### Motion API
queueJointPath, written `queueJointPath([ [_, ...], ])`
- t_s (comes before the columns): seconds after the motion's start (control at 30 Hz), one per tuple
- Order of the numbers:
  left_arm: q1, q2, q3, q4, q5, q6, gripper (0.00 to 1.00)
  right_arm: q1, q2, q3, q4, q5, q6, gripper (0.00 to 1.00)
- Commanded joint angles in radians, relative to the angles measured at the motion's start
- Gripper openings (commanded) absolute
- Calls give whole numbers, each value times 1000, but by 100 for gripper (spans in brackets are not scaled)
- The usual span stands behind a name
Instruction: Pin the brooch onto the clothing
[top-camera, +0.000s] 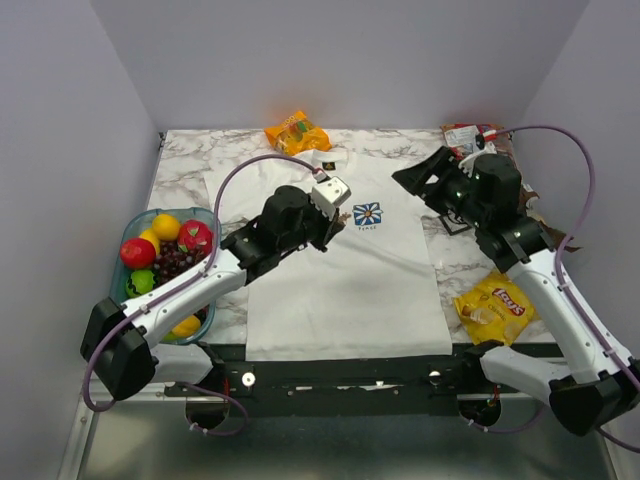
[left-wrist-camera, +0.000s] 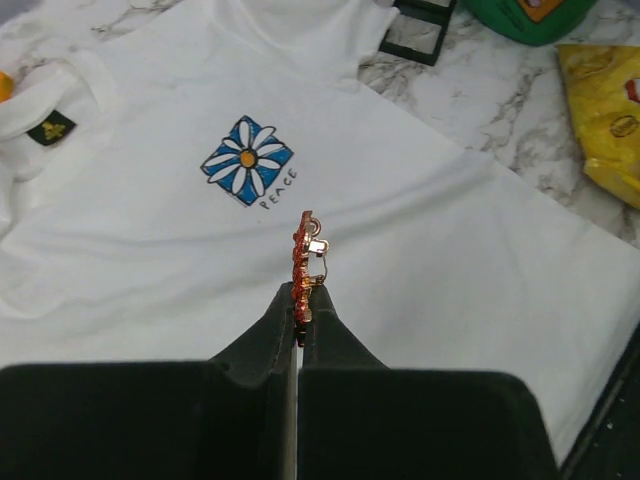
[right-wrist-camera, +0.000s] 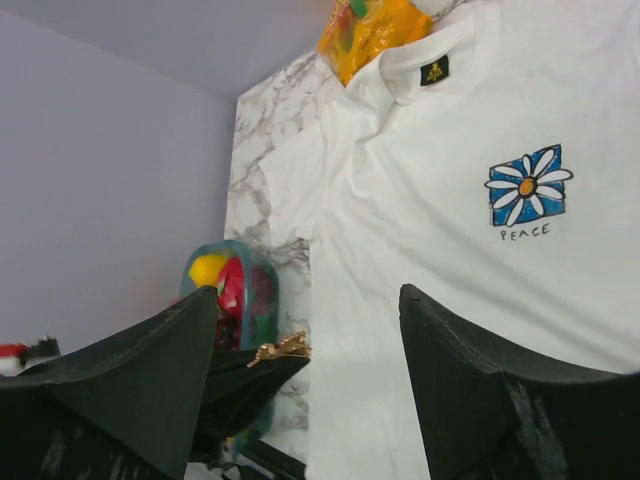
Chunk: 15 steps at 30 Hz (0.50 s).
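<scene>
Half the job at most seems done: the white T-shirt (top-camera: 340, 290) lies flat on the tabletop (top-camera: 185, 170), with nothing pinned to it yet. The right claw (right-wrist-camera: 303, 300) gapes empty. The left claw (left-wrist-camera: 300, 298) is clamped on the brooch (left-wrist-camera: 304, 255), held upright above the chest near the daisy print (left-wrist-camera: 248, 160), though I cannot tell whether its clasp is open.

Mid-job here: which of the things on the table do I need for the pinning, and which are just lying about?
For the job:
- brooch, clamped in the left gripper
- white T-shirt
- right gripper, open

Lying about:
- fruit bowl
- orange snack bag
- yellow chip bag
- red-and-white packet
</scene>
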Motion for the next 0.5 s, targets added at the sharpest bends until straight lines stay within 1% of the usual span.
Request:
queueJointPath([
  [0.0,20,8,93,-102,286,-89,0,-6,-72,-105,65,-115,-210,81],
  [0.03,26,20,109,-124,338,-103,0,-6,-86,-131,82,-133,-259,81],
  [0.07,45,31,130,-125,387,-120,0,-6,-103,-155,97,-186,-282,81],
  [0.1,54,48,138,-128,482,-158,0,-6,-136,-180,118,-220,-307,81],
  [0.13,62,53,144,-124,516,-172,0,-6,-161,-240,158,-253,-350,80],
  [0.17,77,51,146,-118,552,-186,0,-6,-182,-264,180,-324,-367,80],
  [0.2,83,45,144,-105,581,-198,0,-6,-225,-289,200,-355,-382,80],
  [0.23,91,39,140,-76,642,-222,0,-6,-245,-320,218,-381,-403,80],
  [0.3,115,27,131,-46,696,-248,0,-6,-281,-335,220,-434,-416,80],
  [0.33,124,25,129,-24,754,-276,0,-6,-310,-340,223,-448,-428,80],
  [0.37,132,23,127,-13,777,-288,0,-6,-325,-352,231,-496,-434,80],
  [0.47,157,33,126,27,867,-343,0,-6,-347,-377,292,-590,-441,80],
])
